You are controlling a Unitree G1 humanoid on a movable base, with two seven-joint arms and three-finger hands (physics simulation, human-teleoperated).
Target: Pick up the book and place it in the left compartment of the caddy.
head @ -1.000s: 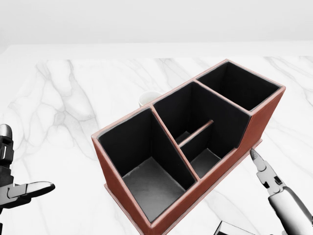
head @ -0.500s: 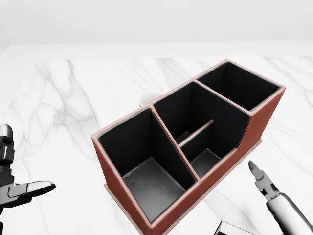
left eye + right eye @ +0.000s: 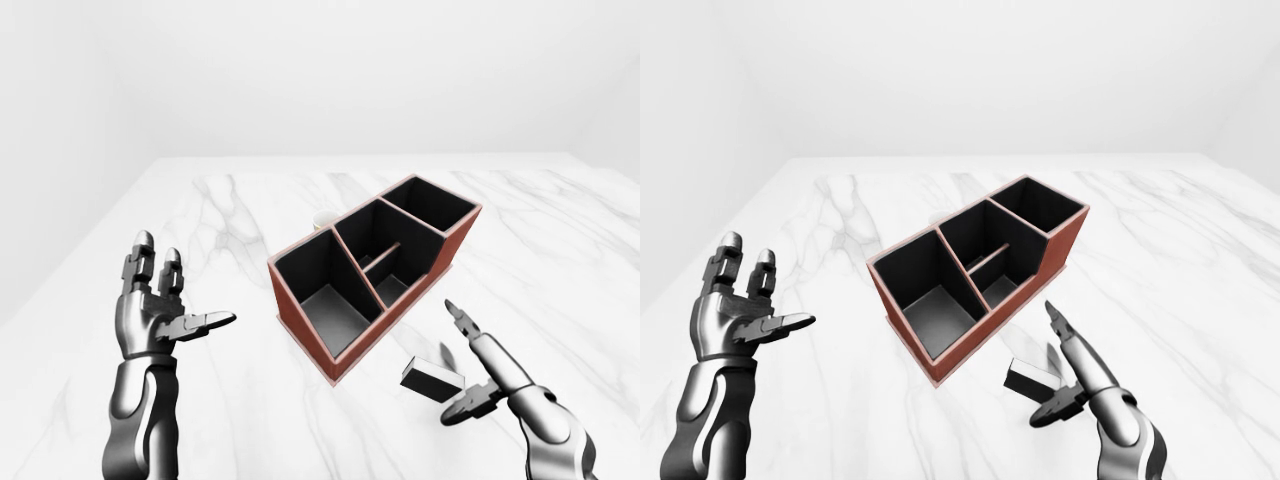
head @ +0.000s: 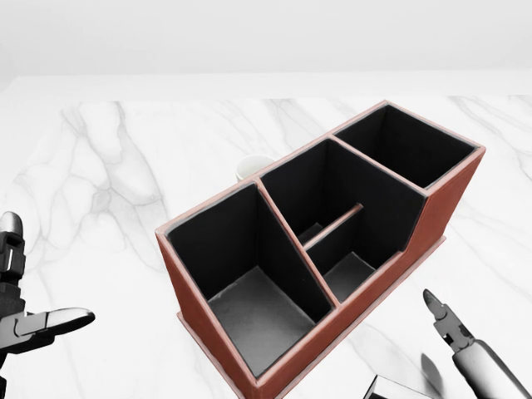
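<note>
The red-brown caddy with black compartments stands on the white marble table; its left compartment is the large one nearest me. The book, white with a dark edge, lies on the table just below and right of the caddy, and its corner shows at the bottom of the head view. My right hand is open, with fingers spread around the book's right end, not closed on it. My left hand is open and empty, raised at the left.
A small white cup stands behind the caddy, partly hidden by its wall. The table's far edge meets a plain white wall.
In the head view my right hand has sunk lower toward the book at the bottom right. The left hand and the caddy have not moved.
</note>
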